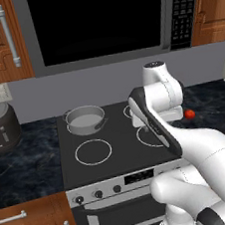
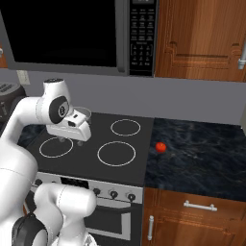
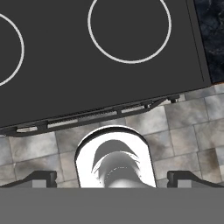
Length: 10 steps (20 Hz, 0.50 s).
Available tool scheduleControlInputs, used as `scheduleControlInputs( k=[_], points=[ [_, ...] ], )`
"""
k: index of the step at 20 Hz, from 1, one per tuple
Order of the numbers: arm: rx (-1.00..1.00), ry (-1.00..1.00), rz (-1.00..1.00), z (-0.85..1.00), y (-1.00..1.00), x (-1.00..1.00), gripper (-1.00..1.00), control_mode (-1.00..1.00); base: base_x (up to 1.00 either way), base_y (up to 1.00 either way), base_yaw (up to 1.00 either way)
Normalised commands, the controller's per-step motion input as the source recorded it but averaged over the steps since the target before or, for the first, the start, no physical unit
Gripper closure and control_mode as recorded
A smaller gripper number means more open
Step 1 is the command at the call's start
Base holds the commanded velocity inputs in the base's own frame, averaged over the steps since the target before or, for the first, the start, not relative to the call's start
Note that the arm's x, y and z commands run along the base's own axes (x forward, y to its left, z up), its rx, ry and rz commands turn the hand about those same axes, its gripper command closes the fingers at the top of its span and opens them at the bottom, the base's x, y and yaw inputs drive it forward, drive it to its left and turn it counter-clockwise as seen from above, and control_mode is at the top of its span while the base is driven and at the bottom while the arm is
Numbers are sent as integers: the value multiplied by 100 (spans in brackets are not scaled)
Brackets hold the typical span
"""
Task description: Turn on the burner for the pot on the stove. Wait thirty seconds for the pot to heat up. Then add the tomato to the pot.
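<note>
The gripper (image 3: pixel 112 177), fingers (image 3: pixel 41 177) spread apart and empty, is hovering above the stove (image 1: pixel 118 156) while the pot (image 1: pixel 85 119) is sitting on the ring at its 10 o'clock and the knobs (image 1: pixel 98 193) are lying toward 6 o'clock

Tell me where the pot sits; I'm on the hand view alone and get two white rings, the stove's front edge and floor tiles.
Observer: The pot stands on the back left ring of the stove.
Operator: And the tomato?
Observer: The tomato lies on the dark counter just right of the stove, well apart from the pot.
Operator: Any knobs to reach?
Observer: A row of small black knobs runs along the silver front panel, below the rings.
</note>
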Motion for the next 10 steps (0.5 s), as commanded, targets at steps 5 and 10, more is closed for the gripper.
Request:
scheduleControlInputs(
  k=[5, 10],
  points=[
    [0, 0, 0, 0, 0, 0, -100, -100, 0, 0, 0],
    [0, 0, 0, 0, 0, 0, -100, -100, 0, 0, 0]
  ],
)
